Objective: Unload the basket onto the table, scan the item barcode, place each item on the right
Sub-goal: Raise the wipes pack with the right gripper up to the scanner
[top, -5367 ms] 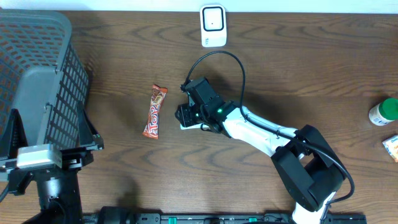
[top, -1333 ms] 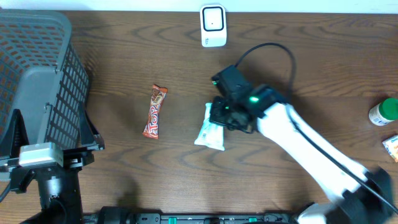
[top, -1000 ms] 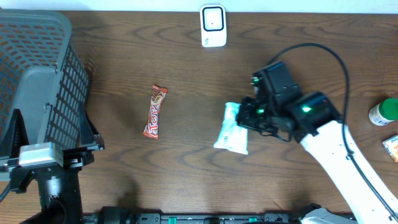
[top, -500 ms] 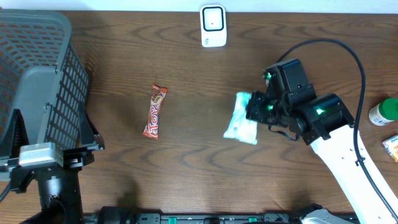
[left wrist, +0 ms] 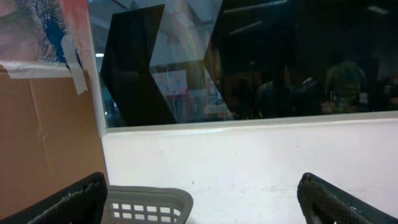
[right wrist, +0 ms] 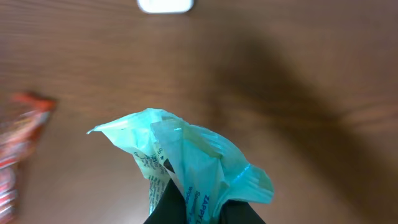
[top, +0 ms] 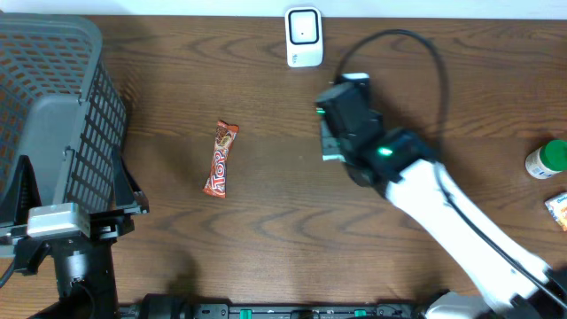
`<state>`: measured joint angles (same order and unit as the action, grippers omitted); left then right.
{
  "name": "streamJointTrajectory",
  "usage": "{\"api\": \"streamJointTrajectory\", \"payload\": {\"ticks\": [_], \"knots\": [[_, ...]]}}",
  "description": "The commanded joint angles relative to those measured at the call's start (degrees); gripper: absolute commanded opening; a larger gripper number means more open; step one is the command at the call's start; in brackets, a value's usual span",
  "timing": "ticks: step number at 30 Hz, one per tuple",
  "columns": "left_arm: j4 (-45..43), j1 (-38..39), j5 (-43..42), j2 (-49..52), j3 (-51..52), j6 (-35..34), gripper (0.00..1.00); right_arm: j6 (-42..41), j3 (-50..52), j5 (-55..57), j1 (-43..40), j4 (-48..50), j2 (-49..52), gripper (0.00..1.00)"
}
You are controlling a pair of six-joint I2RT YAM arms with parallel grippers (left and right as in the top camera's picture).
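**While the packet hangs short of the scanner, its barcode is not yet presented**

Overhead view: Where the white right arm (top: 443, 190) reaches across the brown wooden tabletop (top: 266, 257), it carries a pale green crinkled plastic packet (top: 329, 151). Only an edge of the packet shows past the wrist. The packet is in the air, near the white boxy barcode scanner (top: 303, 36) at the far edge but apart from it. The step in hand looks like bringing the item to the scanner. The next move likely calls for turning the packet so its barcode faces the scanner window. No barcode can be made out. A grey plastic mesh basket (top: 53, 97) stands at the left, and nothing shows inside it. A red and orange candy bar wrapper (top: 221, 158) lies between basket and packet. A green-capped white bottle (top: 547, 159) stands at the right edge, its contents hidden.

Left wrist view: The left hand (left wrist: 202, 199) is spread wide and holds nothing. It faces a wall and a window, with the basket's rim just below.

Right wrist view: The right hand (right wrist: 199, 210) is clamped tight on the packet's lower end. The scanner lies ahead at the top of the frame.
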<state>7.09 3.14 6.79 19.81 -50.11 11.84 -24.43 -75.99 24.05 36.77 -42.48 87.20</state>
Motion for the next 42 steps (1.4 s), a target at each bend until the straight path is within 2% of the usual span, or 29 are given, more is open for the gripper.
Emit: {"api": "streamJointTrajectory", "payload": {"ticks": [1, 4, 8, 12, 16, 19, 22, 25, 32, 38, 42], "knots": [[-0.26, -0.24, -0.33, -0.59, 0.39, -0.33, 0.98, 6.93, -0.09, 19.80, 2.97, 5.64, 4.83, 0.02], [-0.24, -0.24, -0.33, -0.59, 0.39, -0.33, 0.98, 11.34, -0.09, 28.87, 5.11, 14.58, 8.39, 0.02], [-0.24, -0.24, -0.33, -0.59, 0.39, -0.33, 0.98, 26.23, -0.09, 32.24, 5.64, 31.41, 13.97, 0.01], [-0.24, -0.24, -0.31, -0.59, 0.39, -0.33, 0.98, 43.08, -0.09, 35.52, 4.79, 52.41, 21.07, 0.01], [-0.22, -0.24, -0.31, -0.59, 0.39, -0.33, 0.98, 60.65, -0.09, 33.16, 2.54, 78.73, 28.81, 0.02], [-0.22, -0.24, -0.31, -0.57, 0.39, -0.31, 0.98, 71.97, -0.09, 24.76, 0.15, 93.15, 34.49, 0.02], [-0.22, -0.24, -0.31, -0.59, 0.39, -0.33, 0.98, 78.14, -0.37, 19.69, -2.10, 103.58, 39.30, 0.01], [-0.24, -0.24, -0.33, -0.57, 0.39, -0.33, 0.98, 80.24, -2.51, 17.49, -3.61, 105.90, 42.91, 0.01], [0.35, -0.24, -0.31, -0.48, 0.39, -0.28, 0.98, 79.08, -11.34, 10.38, -5.55, 105.31, 47.74, 0.01], [2.12, -0.24, -0.31, -0.39, 0.39, -0.31, 0.98, 73.11, -18.10, 3.30, -6.62, 93.22, 48.26, 0.01], [2.10, -0.24, -0.31, -0.07, 0.39, -0.31, 0.98, 68.65, -19.63, -0.26, -8.13, 91.86, 48.98, 0.01]]}}
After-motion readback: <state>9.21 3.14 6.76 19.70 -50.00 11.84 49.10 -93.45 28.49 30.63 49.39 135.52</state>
